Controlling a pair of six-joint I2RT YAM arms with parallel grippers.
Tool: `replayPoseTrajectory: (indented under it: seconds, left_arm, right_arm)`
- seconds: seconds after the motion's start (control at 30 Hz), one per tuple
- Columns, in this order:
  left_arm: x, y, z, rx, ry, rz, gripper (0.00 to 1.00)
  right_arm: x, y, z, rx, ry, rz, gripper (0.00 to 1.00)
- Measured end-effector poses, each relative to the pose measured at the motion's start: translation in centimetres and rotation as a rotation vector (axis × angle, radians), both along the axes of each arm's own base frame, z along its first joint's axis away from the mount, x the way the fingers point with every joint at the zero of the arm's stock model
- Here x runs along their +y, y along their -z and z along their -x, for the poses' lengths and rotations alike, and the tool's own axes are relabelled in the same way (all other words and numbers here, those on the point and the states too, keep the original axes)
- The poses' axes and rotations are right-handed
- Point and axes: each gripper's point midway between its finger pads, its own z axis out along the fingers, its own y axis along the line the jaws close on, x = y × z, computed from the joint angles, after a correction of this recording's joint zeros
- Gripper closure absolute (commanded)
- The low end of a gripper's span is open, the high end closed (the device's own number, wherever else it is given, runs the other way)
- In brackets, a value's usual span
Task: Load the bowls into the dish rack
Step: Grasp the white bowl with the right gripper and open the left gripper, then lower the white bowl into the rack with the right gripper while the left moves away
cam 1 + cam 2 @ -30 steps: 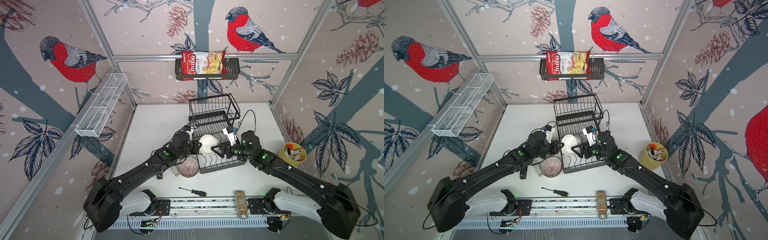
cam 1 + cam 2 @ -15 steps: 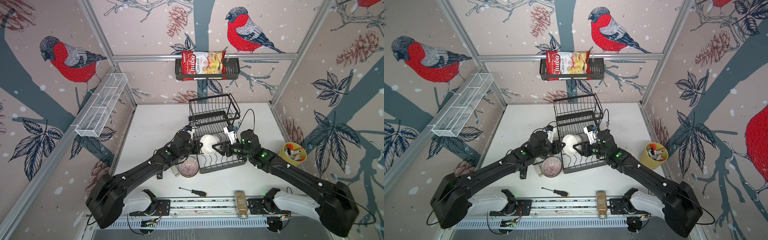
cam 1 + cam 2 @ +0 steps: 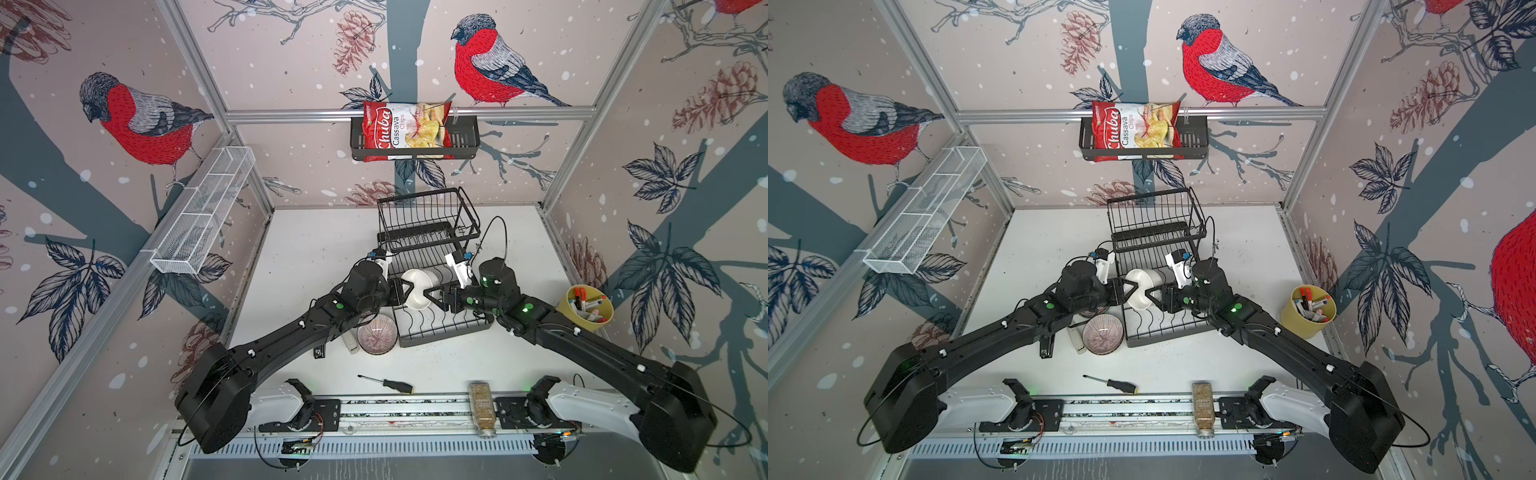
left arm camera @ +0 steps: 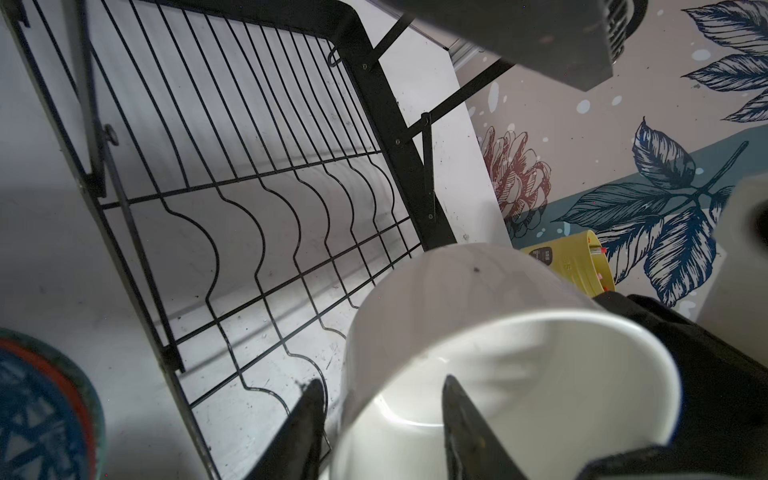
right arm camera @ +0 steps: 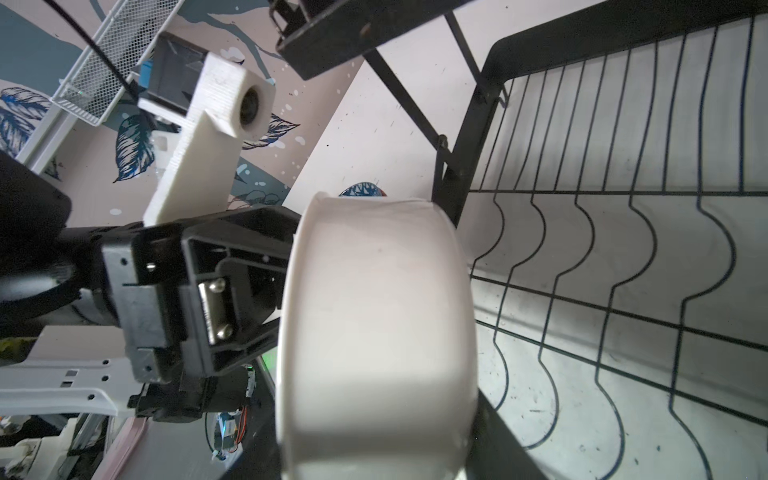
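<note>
My right gripper [image 3: 435,291] is clamped on the plain white round ceramic bowl [image 3: 419,279]. The bowl hangs tipped on its side over the wavy lower tier of the large black wire dish rack [image 3: 442,328], at the centre of both top views. My left gripper [image 3: 409,292] straddles the bowl's rim with its jaws loose, one finger inside, one outside.

White counter [image 3: 316,249], surface scuffed and speckled. Standing directly on it: black wire dish rack [image 3: 440,330], centre, tray base flat on the surface. Red-brown patterned bowl [image 3: 376,337], upright, just beside the rack's front left corner. Small white item [image 3: 350,343] beside that bowl. Screwdriver [image 3: 388,383] near the front edge. Yellow cup of markers [image 3: 584,309] by the right wall.
</note>
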Motion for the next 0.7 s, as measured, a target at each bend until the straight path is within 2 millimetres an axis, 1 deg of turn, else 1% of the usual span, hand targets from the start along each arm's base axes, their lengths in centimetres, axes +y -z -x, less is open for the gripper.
replayPoseTrajectory:
  seconds: [0.13, 0.27, 0.4, 0.57, 0.7]
  left_arm:
    - [0.1, -0.1, 0.0, -0.002, -0.004, -0.001, 0.18]
    - [0.6, -0.8, 0.0, -0.025, -0.023, 0.004, 0.04]
    - [1.4, -1.4, 0.3, -0.053, -0.043, 0.003, 0.03]
    - [3.1, -1.8, 0.9, -0.084, -0.087, -0.004, 0.03]
    - [4.5, -1.8, 1.5, -0.1, -0.122, -0.013, 0.03]
  right_arm:
    - [-0.6, 1.0, -0.9, -0.011, 0.047, 0.057, 0.6]
    - [-1.4, 1.8, -2.2, -0.042, 0.115, 0.131, 0.59]
    - [-2.0, 2.7, -3.3, -0.076, 0.171, 0.221, 0.57]
    - [-2.0, 2.9, -4.3, -0.17, 0.219, 0.339, 0.53]
    - [-2.2, 3.2, -5.5, -0.248, 0.267, 0.441, 0.53]
